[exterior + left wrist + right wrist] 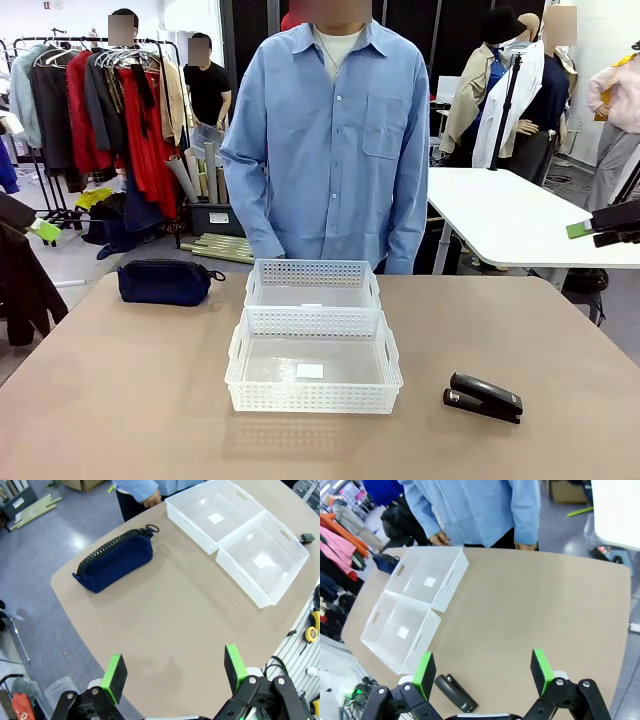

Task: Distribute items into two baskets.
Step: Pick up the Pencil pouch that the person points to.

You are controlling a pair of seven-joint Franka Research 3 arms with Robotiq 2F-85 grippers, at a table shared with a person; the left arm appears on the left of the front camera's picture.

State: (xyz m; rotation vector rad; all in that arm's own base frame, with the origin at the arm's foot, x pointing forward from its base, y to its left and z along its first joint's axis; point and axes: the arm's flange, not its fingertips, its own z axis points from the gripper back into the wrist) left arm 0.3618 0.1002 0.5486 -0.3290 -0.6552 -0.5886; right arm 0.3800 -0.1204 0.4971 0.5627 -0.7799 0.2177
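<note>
At the table's middle, the two baskets point(312, 272) touched each other. The pouch point(163, 282) lay by the far left corner, the stapler point(484, 397) toward the near right corner. The left gripper point(175, 652) and right gripper point(482, 653) were spread wide, empty.

table point(120, 400): tan top, rounded corners
person point(335, 130): light blue button shirt, standing at the table's far edge
clothes rack point(110, 110): beyond the far left corner, red and dark garments
white table point(500, 220): beyond the far right corner

Navy pouch point(114, 560) lies on the tan table point(175, 620), two empty white baskets point(235, 535) touching, left gripper point(175, 672) open above.
</note>
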